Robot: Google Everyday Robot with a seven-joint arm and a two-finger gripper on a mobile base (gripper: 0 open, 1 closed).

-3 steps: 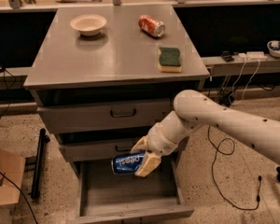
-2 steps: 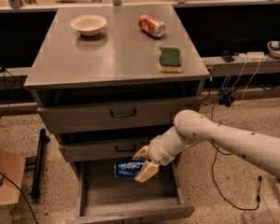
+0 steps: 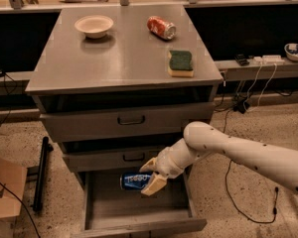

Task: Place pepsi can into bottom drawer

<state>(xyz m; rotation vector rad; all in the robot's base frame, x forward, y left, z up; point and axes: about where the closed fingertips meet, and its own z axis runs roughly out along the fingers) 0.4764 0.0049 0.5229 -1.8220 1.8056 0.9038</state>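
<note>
- pepsi can (image 3: 133, 181): on its side, held betw. the fingers, sticking out to their left, over open bottom drawer (image 3: 134, 209). Released high, prob. drops & rolls.
- gripper fingers (image 3: 154, 184): clamped on can's right end only; could slip.
- middle drawer (image 3: 102, 160): just above fingers; exit may bump it.

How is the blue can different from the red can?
The pepsi can is dark blue with white letters; the red can is red-orange. The pepsi can is low down, held by the gripper over the open bottom drawer; the red can lies untouched up on the cabinet top. Both are small soda cans turned on their sides.
</note>
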